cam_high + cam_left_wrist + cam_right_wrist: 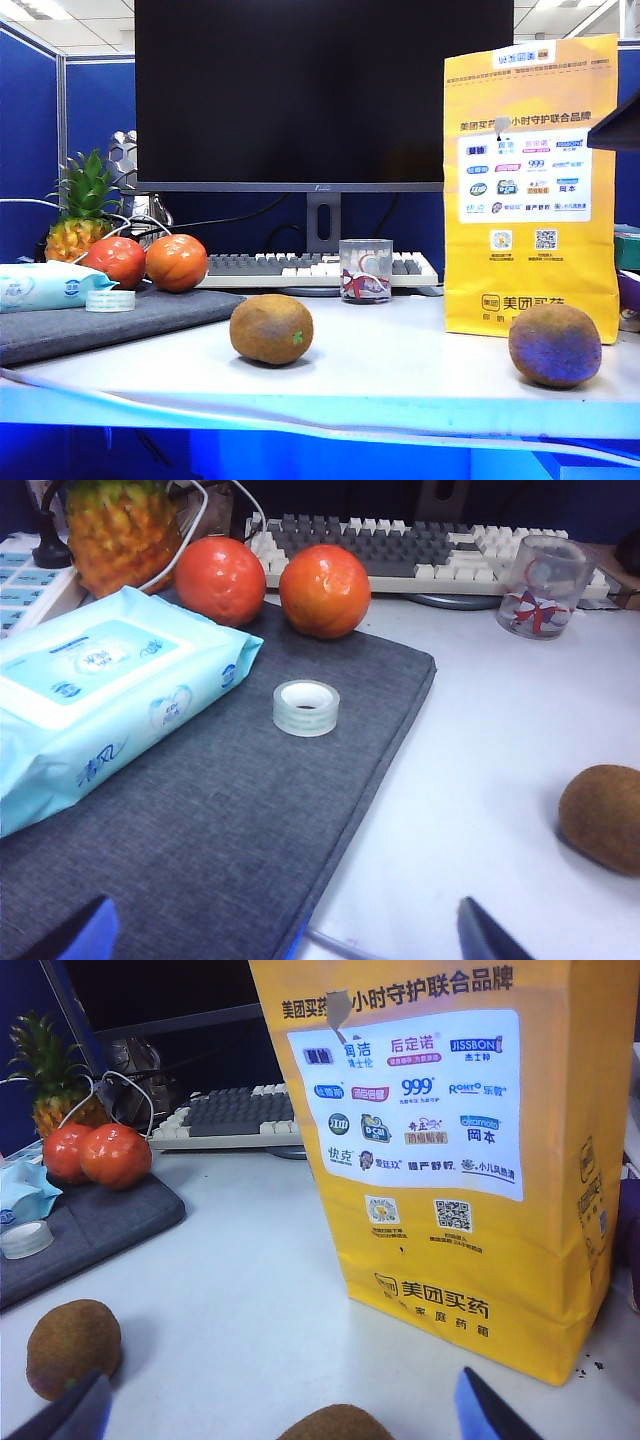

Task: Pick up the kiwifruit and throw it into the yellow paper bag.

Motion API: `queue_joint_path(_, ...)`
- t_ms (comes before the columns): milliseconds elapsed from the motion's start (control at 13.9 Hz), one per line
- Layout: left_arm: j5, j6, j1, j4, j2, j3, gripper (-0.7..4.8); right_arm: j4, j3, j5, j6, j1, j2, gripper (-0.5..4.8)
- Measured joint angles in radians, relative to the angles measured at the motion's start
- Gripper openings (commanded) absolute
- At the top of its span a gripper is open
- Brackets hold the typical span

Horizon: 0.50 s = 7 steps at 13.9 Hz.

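kiwifruit (555, 345): fuzzy, matt | yellow paper bag (530, 190): smooth creased paper | mat (230, 820): grey woven cloth | tape roll (306, 707): glossy clear plastic | table (400, 360): smooth white

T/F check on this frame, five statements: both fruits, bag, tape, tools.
1. The purplish-brown kiwifruit lies on the table in front of the yellow paper bag. True.
2. The olive-brown kiwifruit with the green speck is inside the bag. False: it lies on the white table, left of the bag.
3. The tape roll sits on the grey mat. True.
4. The left tool is shut on the tape roll. False: it is open and holds nothing.
5. The right tool holds the kiwifruit. False: it is open, above the fruit, with nothing gripped.
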Motion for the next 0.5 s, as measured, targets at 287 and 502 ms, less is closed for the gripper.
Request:
queue_joint_path(287, 0.168, -0.044, 0.001, 0.091, 0.0, 0.0, 4.79, 0.026, 0.0, -0.018, -0.002, 0.0, 0.0, 4.79)
queue_joint_path(502, 0.256, -0.171, 0.0, 0.117, 0.0, 0.115, 4.79, 0.01, 0.121, -0.037, -0.106, 0.005, 0.004, 4.79)
